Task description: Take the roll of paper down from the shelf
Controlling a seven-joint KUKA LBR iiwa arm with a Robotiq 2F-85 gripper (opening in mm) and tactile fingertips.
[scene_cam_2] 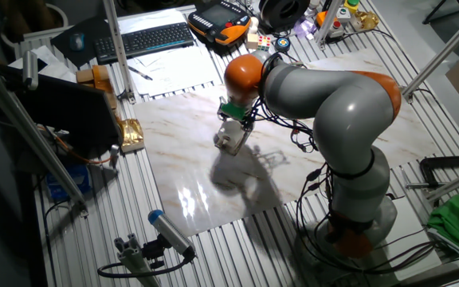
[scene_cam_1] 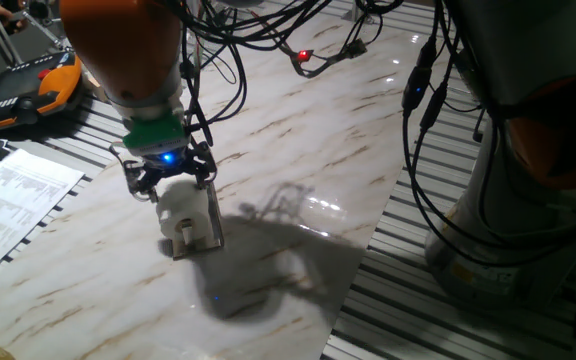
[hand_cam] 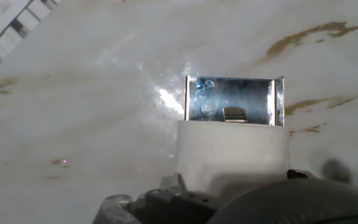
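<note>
The roll of paper (scene_cam_1: pixel 180 207) is white and sits on the short metal peg of the shelf (scene_cam_1: pixel 211 222), a small shiny metal plate lying flat on the marble board. My gripper (scene_cam_1: pixel 173 185) hangs right over the roll with a dark finger on each side of its top, standing a little wider than the roll, so it looks open. In the hand view the roll (hand_cam: pixel 232 152) fills the lower centre, and the shelf's shiny bracket (hand_cam: pixel 235 99) lies just beyond it. From the other fixed view the roll (scene_cam_2: pixel 229 140) shows under the gripper (scene_cam_2: pixel 234 123).
Printed paper sheets (scene_cam_1: pixel 13 200) lie at the board's left edge. An orange pendant (scene_cam_1: pixel 28 85) sits at the far left and cables (scene_cam_1: pixel 318 50) trail across the back. The arm's base (scene_cam_2: pixel 357 227) stands on slatted rails to the right. A keyboard (scene_cam_2: pixel 142 38) lies at the back.
</note>
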